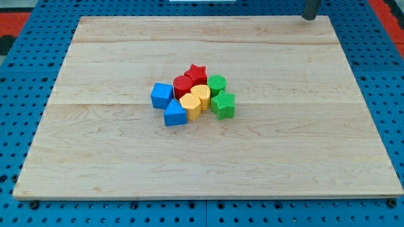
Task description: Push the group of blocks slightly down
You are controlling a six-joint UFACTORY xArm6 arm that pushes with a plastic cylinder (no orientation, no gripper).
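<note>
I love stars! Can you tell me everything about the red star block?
The red star block is a small, chunky star with ridged sides that look like printed plastic. It lies flat on the wooden board, at the view's top of the huddle of blocks. It presses against the red round block on its left and sits close by the green round block on its right. My tip is far off, at the view's top right.

We see eight blocks bunched mid-board: red star (197, 72) at twelve o'clock, red cylinder (182, 85), green cylinder (216, 83), green star (223, 104), two yellow blocks (201, 96) (190, 105) (touching), blue cube (161, 95), blue wedge (175, 114) at seven.
</note>
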